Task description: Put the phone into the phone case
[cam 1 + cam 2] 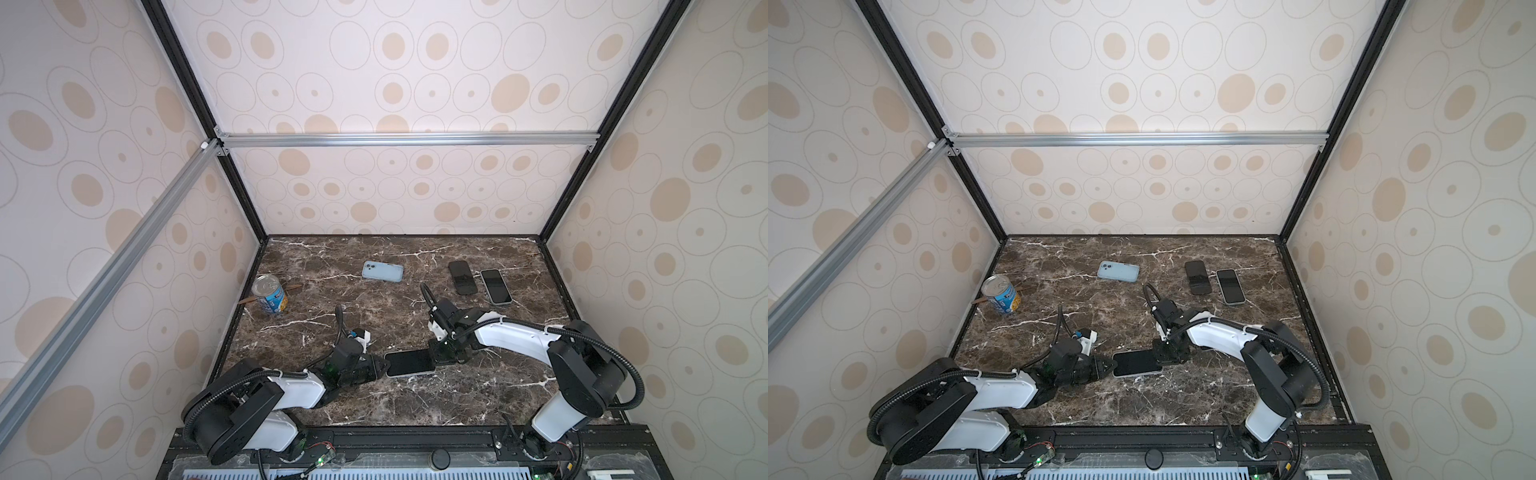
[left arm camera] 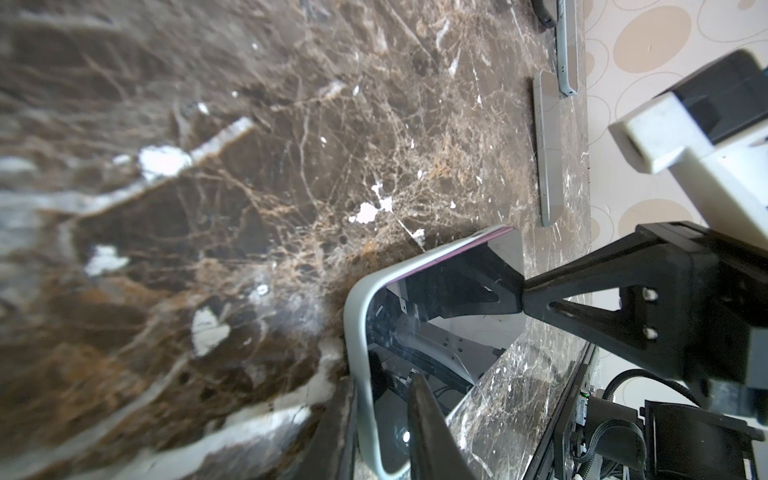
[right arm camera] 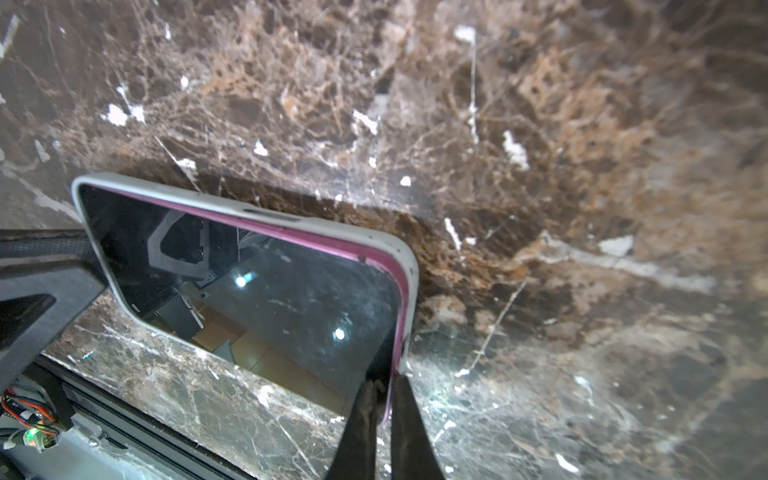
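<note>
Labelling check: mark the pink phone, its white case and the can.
pink phone (image 3: 249,291), right wrist view, middle of the dark screen.
white case (image 3: 208,200), right wrist view, long side rim.
can (image 1: 275,300), in a top view, blue label.

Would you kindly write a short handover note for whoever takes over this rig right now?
Left pincer: shut on the left end of the phone.
Right pincer: shut on its right end.
Where: the phone sits screen up in the pale case, at the front centre of the table, between the two pincers.
Done: the phone is largely inside the case.
Left: a pink rim shows along one long side and round the right end, so it looks not fully seated. Press that edge in, then let go.
</note>
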`<state>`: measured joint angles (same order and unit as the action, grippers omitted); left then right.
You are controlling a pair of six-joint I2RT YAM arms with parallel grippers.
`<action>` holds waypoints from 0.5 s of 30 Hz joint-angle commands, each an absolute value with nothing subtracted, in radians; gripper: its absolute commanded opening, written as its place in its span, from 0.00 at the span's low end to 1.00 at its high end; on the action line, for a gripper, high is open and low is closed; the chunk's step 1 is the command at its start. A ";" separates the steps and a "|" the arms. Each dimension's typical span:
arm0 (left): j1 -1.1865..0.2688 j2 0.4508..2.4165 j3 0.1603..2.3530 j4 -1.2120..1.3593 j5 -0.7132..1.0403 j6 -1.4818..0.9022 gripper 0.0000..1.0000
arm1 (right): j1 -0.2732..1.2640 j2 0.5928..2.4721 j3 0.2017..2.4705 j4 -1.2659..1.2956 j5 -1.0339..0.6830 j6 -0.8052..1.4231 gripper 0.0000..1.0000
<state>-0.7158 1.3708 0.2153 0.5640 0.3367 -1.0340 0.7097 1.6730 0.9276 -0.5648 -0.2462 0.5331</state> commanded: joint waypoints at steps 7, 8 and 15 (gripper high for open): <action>-0.735 1.399 0.191 0.484 0.338 -1.049 0.24 | 0.794 1.986 0.783 -0.512 -0.193 0.518 0.09; -0.734 1.399 0.192 0.483 0.339 -1.049 0.24 | 0.793 1.993 0.783 -0.511 -0.192 0.517 0.09; -0.735 1.399 0.198 0.475 0.336 -1.043 0.23 | 0.798 2.030 0.792 -0.503 -0.177 0.513 0.09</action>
